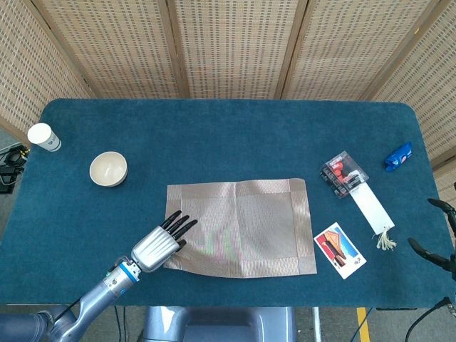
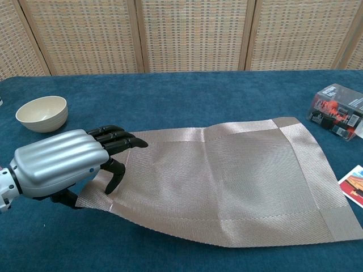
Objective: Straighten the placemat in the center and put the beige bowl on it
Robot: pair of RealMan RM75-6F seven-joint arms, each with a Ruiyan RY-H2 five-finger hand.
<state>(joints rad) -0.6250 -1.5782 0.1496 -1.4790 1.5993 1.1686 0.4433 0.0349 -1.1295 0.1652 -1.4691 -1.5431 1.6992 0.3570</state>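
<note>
The black fingers (image 2: pixel 116 141) of the left hand (image 1: pixel 158 244) pinch the near left corner of the woven placemat (image 1: pixel 239 227) and lift it a little. The mat is a flat tan rectangle. The round, smooth beige bowl (image 1: pixel 108 169) sits up and left of the fingers, well apart. The fuzzy blue table (image 1: pixel 235 135) stands before wicker screens (image 1: pixel 228 46).

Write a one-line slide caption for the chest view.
Robot's left hand grips the near-left corner of the woven beige placemat; the beige bowl waits on the blue tablecloth.
</note>
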